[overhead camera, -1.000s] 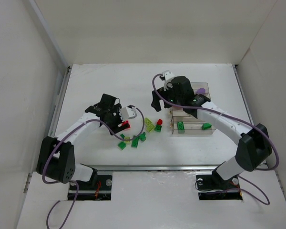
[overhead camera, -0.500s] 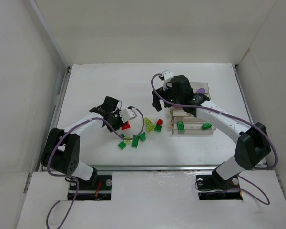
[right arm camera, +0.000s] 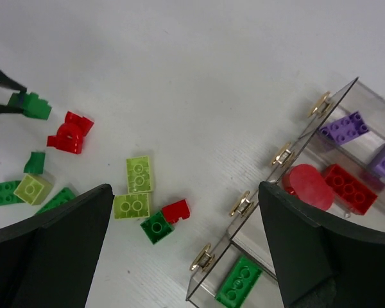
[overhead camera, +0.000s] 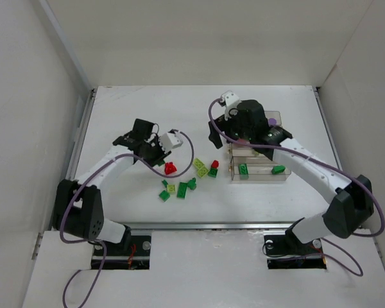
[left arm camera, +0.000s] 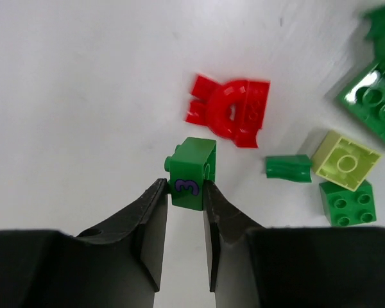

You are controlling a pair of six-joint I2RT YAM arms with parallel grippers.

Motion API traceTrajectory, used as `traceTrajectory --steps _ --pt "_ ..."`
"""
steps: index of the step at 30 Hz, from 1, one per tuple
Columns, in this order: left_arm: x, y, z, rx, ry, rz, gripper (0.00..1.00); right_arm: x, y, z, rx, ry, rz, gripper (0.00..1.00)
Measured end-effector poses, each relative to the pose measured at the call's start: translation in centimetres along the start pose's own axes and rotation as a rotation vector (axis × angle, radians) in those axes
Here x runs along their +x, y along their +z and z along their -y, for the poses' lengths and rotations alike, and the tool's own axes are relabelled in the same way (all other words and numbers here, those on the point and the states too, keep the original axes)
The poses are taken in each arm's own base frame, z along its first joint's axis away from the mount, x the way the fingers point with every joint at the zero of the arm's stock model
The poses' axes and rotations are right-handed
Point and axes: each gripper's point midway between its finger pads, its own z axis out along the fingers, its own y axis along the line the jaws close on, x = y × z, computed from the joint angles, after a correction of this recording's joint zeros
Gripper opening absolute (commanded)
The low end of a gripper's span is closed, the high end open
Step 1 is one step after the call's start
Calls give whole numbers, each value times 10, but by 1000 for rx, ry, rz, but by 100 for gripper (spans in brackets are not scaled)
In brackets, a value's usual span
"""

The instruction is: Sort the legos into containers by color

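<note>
White walls boxed in a white bench [overhead camera: 147, 109], seen from above. The left end effector [left arm camera: 185, 186] was clamped shut on a small dark green brick [left arm camera: 192, 173] that had a purple "3" printed on its near face. The brick was pinched across its narrow width, its longer side seeming to run on in line with the fingers. It had lifted clear of the bench. Just beyond it, at 12 o'clock in the wrist view, lay a red arched piece [left arm camera: 230, 110]. In the top view the rest of the loose legos [overhead camera: 186, 183] were scattered at about 4 o'clock from the left end effector. The containers [overhead camera: 262, 174], four clear bins joined in one block, stood well apart at 3 o'clock from it. The nearest bin, at the block's 6 o'clock end, already held dark green bricks, so that was likely where this brick belonged. The right end effector [right arm camera: 186, 186] hung fully open and empty by the block's left edge, much the nearer arm to the bins.
</note>
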Motion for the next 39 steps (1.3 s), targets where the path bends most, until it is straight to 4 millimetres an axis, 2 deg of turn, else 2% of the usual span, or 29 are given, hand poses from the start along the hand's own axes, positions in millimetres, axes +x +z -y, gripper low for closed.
traceTrajectory --steps 2,4,6,10,13,16,18,26,30,34,35,36,38,39 --pt "-26 -19 -10 -10 17 91 0 -12 -13 -2 -13 -33 38 98" --pt "-59 -47 -20 -35 65 211 0 -26 -29 -8 -45 -71 87 95" --pt "-99 -79 -22 -36 138 366 0 -39 -44 -17 -96 -110 133 91" --pt "-160 -134 -7 29 272 619 0 -69 -65 -49 -246 -196 219 82" --pt "-188 -156 10 108 342 737 0 -81 -78 -78 -367 -249 260 75" --pt "-198 -163 27 187 376 796 0 -84 -84 -96 -452 -282 281 71" --pt "-201 -163 33 219 385 812 0 -83 -85 -102 -488 -290 280 70" --pt "-211 -170 43 271 378 860 0 -73 -65 -115 -559 -291 234 61" --pt "-216 -175 48 285 382 884 0 -70 -59 -119 -571 -290 220 38" --pt "-218 -179 49 288 371 892 0 -72 -57 -119 -572 -279 219 0" --pt "-218 -180 48 284 369 893 0 -73 -57 -119 -572 -279 220 0" --pt "-218 -181 48 282 369 895 17 -74 -58 -119 -572 -279 222 0" --pt "-220 -183 47 269 373 900 64 -76 -58 -119 -566 -279 227 0" --pt "-221 -184 46 263 376 906 83 -77 -57 -117 -554 -276 228 0"
